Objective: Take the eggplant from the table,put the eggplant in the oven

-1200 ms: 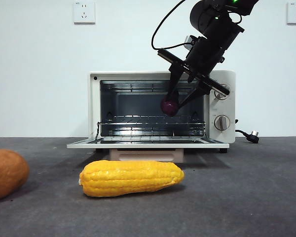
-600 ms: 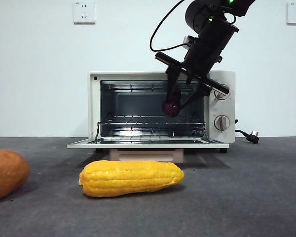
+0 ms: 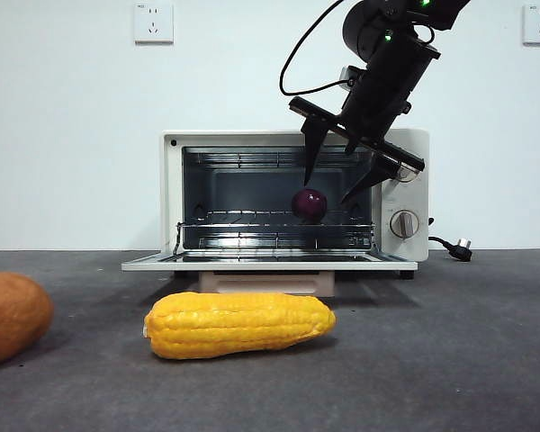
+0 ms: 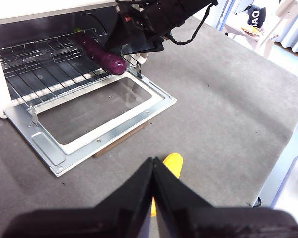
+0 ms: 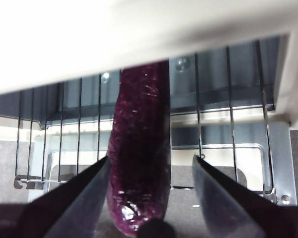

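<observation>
Right pincer (image 3: pixel 353 187): you have its jaws spread wide at the oven's mouth, toward the oven's knob side; they grip nothing; in the right wrist view (image 5: pixel 149 198) one jaw lies close against the eggplant's flank, whether touching you cannot tell, and the other stands clear of it

Eggplant (image 3: pixel 310 204): it lies on the wire rack (image 4: pixel 44 64) inside the oven, lengthwise front to back, its rounded purple end facing out of the oven's opening; the left wrist view (image 4: pixel 100 52) shows it near the oven's knob side; the right wrist view (image 5: pixel 139 158) shows it glossy between the spread jaws

Oven (image 3: pixel 171 193): door (image 4: pixel 92 124) folded down flat and open; it stands on the bench (image 3: pixel 450 360)

Left pincer (image 4: pixel 153 171): your other arm hangs above the bench in front of the oven's open door; its jaws are pressed together with nothing between them

Corn cob (image 3: pixel 239 324): on the bench in front of the oven

Orange-brown vegetable (image 3: pixel 9 317): on the bench in front of the oven, well to the side away from the oven's knobs
</observation>
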### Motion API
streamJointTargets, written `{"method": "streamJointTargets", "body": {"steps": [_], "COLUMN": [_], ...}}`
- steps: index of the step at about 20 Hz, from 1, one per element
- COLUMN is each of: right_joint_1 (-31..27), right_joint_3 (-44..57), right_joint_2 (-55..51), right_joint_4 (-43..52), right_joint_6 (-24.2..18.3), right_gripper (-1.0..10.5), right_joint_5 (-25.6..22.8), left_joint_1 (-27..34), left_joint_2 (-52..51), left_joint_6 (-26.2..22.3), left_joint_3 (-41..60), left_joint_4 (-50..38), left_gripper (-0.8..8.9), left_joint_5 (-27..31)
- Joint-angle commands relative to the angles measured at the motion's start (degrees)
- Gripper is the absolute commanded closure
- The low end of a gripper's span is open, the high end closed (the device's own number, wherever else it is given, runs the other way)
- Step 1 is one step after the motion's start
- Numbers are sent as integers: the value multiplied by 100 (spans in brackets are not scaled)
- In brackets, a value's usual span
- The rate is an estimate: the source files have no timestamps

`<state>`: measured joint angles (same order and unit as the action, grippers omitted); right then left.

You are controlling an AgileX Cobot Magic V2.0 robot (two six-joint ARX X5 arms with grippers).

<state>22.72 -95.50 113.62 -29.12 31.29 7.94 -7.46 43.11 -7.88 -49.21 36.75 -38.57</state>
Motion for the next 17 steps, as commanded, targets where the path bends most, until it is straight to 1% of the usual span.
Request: {"method": "streamJointTargets", "body": {"steps": [1,5,9,12,14,15,17], "right_joint_1": [101,170,168,170,168,168,168], "right_joint_3": [-15,-44,-44,-44,-44,-44,-44], "right_joint_2": [-4,-280,-837,-1449,-1908,-2146,-2621], "right_joint_4": [-4,-289,-822,-1215,-1554,-1775,-2223], "right_joint_6": [-55,-214,-669,-1139,-1460,-1631,-1976], "right_gripper": [660,660,660,660,661,661,661], "right_joint_5": [4,-2,-59,-131,-136,-186,-455], "left_joint_1": [-15,-26,-184,-273,-304,-313,-339], "left_joint_2": [2,2,11,13,13,13,13], "left_joint_6": [-22,-22,-24,-24,-24,-24,-22], "left_joint_3": [48,48,48,48,48,48,48], "left_joint_4": [-15,-15,-15,-15,-15,-13,-15], "left_gripper": [819,819,819,819,819,819,819], "left_joint_5": [-20,-20,-17,2,131,153,162]}}
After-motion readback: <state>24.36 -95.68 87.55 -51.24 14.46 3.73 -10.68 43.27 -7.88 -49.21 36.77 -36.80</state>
